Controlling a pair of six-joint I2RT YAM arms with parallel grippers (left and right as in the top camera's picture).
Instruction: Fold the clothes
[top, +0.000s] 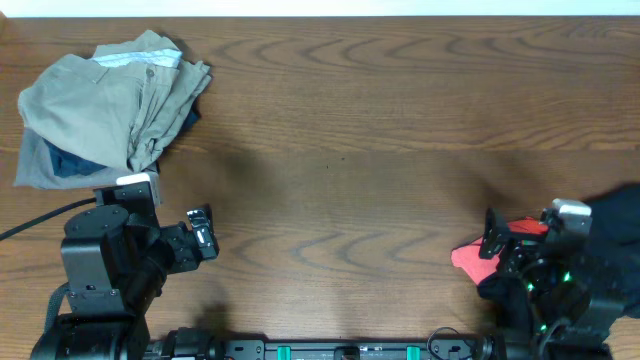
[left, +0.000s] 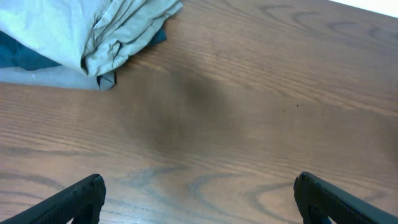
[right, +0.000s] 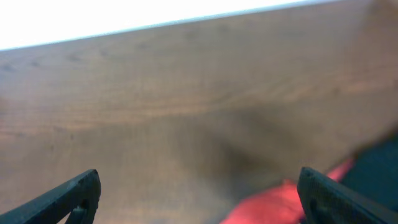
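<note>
A folded pile of clothes lies at the table's far left: light khaki-grey shorts (top: 110, 95) on top, with a dark blue garment (top: 75, 163) and a grey one (top: 40, 170) under them. The pile also shows at the top left of the left wrist view (left: 93, 31). My left gripper (top: 203, 232) is open and empty, over bare wood below the pile (left: 198, 199). A red garment (top: 470, 258) and a dark blue-black one (top: 615, 225) lie at the right front. My right gripper (top: 492, 238) is open and empty high above the red garment (right: 273, 205).
The brown wooden table (top: 350, 130) fills the view, with its far edge at the top. A black cable (top: 40, 220) runs in from the left edge near the left arm's base.
</note>
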